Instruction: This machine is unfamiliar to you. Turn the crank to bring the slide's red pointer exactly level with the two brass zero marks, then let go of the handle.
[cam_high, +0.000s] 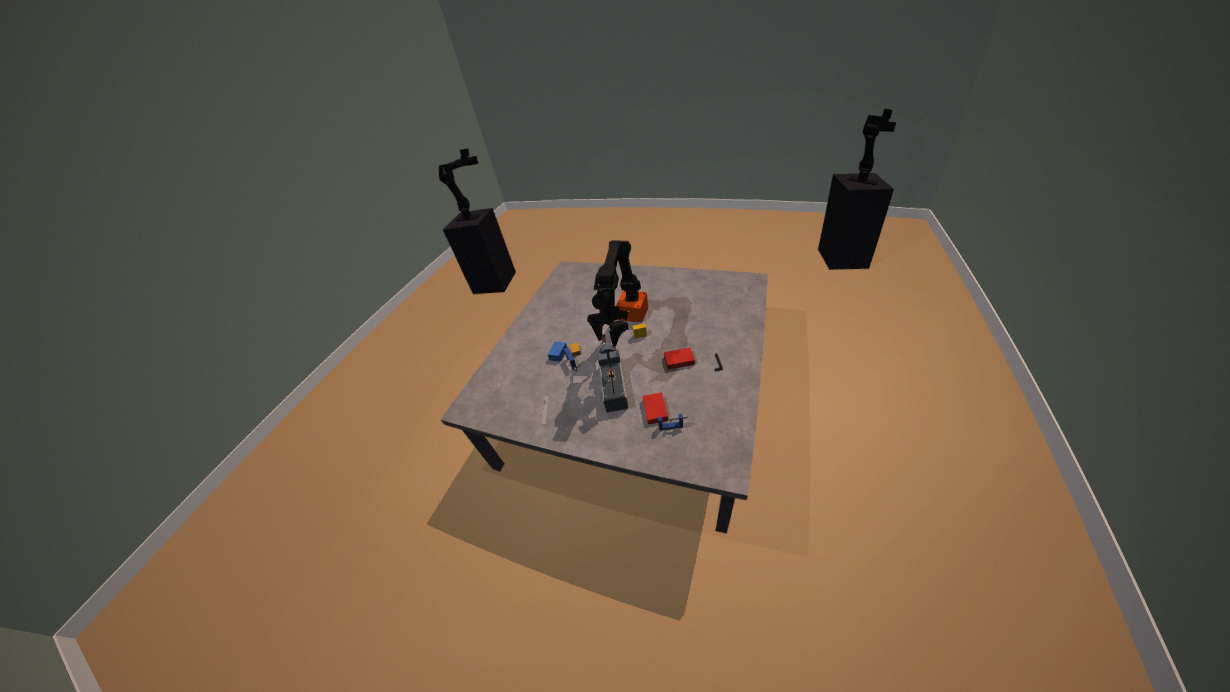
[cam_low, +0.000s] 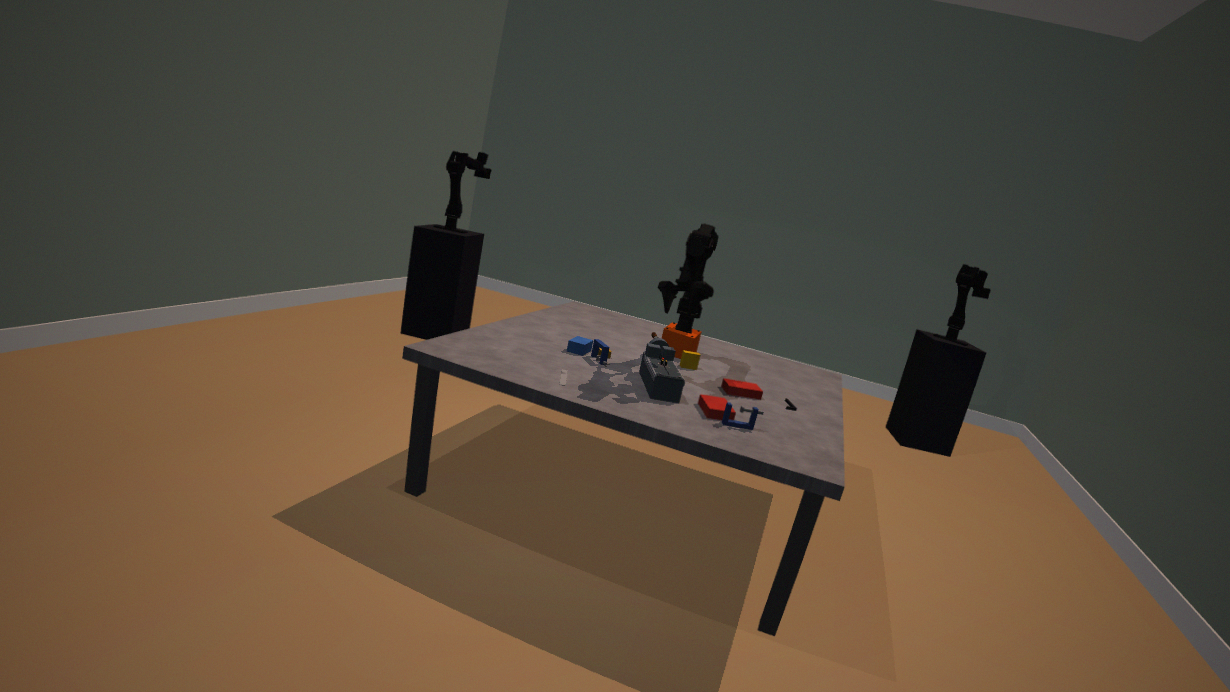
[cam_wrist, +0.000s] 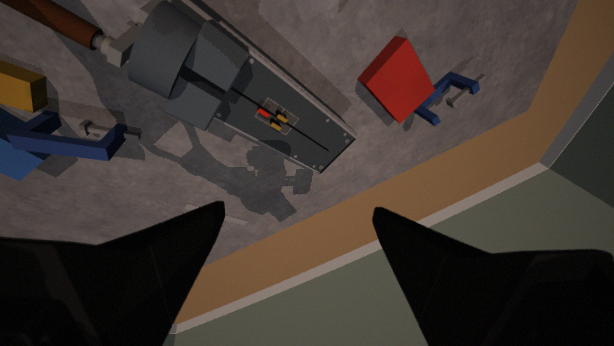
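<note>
The dark grey machine (cam_high: 613, 401) (cam_low: 663, 386) (cam_wrist: 305, 146) stands on the table, with a round housing at its crank end. The crank's orange-brown handle (cam_wrist: 65, 24) (cam_low: 653, 335) sticks out beyond the housing, at the wrist view's upper left. In the wrist view, the red pointer (cam_wrist: 263, 113) lies off the level of the two brass zero marks (cam_wrist: 281, 118) (cam_wrist: 275, 126), towards the crank end. My gripper (cam_wrist: 300, 211) (cam_high: 607, 342) is open with nothing between its fingers. In the wrist view the handle is outside the space between the fingertips.
A blue clamp (cam_wrist: 60, 142) (cam_high: 570, 358), a blue block (cam_high: 557, 350) and an orange-yellow block (cam_high: 574, 349) are left of the machine. A yellow block (cam_high: 639, 330) is near the orange base (cam_high: 633, 307). Two red blocks (cam_high: 679, 357) (cam_high: 655, 407) and another blue clamp (cam_high: 670, 423) are on the right.
</note>
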